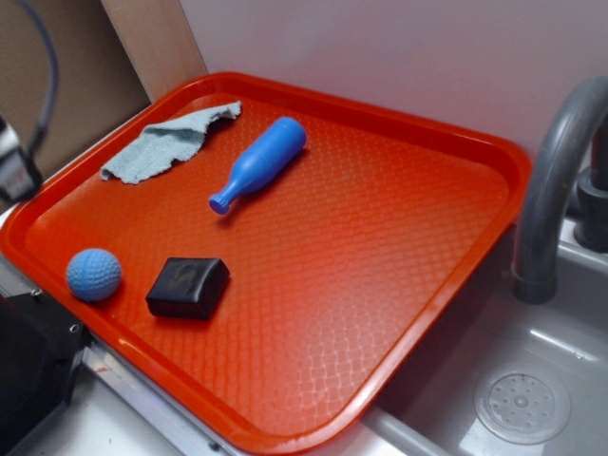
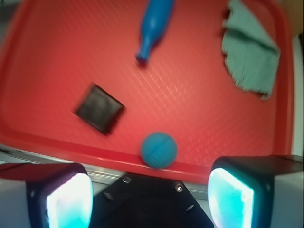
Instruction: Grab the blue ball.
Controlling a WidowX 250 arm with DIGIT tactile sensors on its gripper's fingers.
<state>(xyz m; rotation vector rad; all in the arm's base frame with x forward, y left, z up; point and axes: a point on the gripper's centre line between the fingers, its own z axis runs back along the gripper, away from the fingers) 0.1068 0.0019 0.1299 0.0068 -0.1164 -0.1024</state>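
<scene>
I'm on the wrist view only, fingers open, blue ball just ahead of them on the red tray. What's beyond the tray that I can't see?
Observer: A grey sink sits right beside the red tray, on the side away from the blue ball.
Operator: Anything tall over there?
Observer: Yes, a grey faucet rises next to that tray edge.
Operator: And past the cloth corner?
Observer: A wooden board stands behind the tray near the cloth.
</scene>
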